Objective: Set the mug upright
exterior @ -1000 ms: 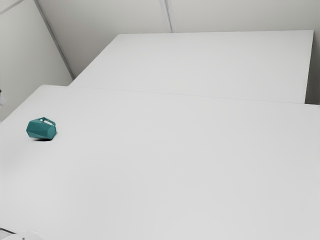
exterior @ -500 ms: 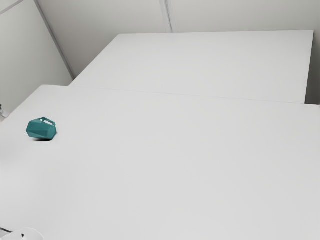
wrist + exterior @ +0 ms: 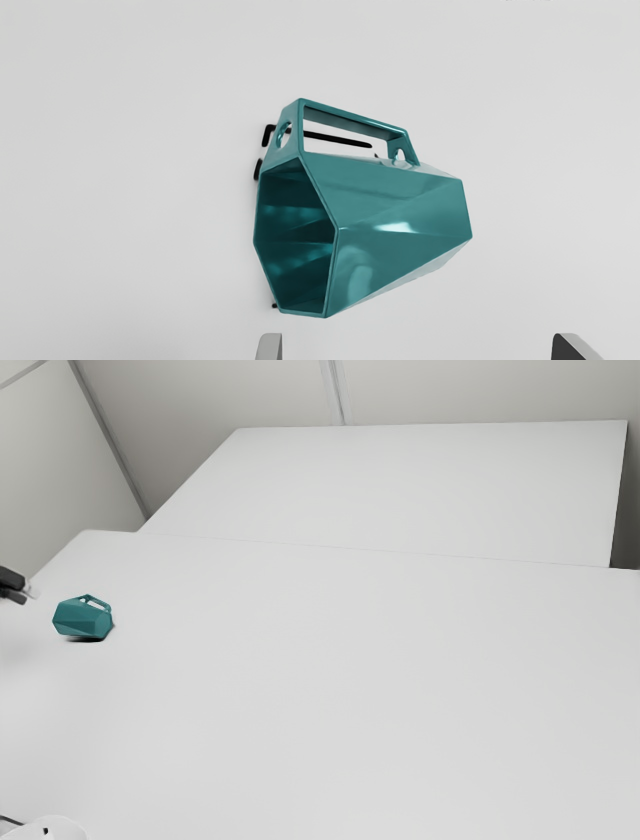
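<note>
The gripper (image 3: 417, 345) hovers, fingers (image 3: 270, 348) spread, near the mug (image 3: 400, 210) lying sideways, and now it needs a square straddle, clear of the handle (image 3: 350, 118), before any squeeze!

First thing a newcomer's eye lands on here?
The teal faceted mug, lying on its side on the white table, its open mouth and angular handle plain in the wrist view. Next, the open gripper, at the exterior view's left edge, near the mug but apart from it.
</note>
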`<action>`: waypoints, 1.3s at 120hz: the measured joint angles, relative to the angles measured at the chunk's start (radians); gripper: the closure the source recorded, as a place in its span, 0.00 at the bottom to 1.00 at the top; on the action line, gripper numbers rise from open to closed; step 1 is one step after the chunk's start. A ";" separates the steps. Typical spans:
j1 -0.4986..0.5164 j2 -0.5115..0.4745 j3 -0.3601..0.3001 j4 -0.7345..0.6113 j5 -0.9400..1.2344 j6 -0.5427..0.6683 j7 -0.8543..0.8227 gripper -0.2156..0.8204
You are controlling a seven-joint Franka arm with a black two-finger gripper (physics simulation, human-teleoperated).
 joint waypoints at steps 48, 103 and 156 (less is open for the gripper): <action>-0.005 0.070 -0.046 0.009 -0.023 0.041 0.040 0.23; -0.011 0.119 -0.081 0.005 -0.047 0.066 0.062 0.23; -0.012 0.141 -0.110 -0.004 -0.055 0.071 0.071 0.29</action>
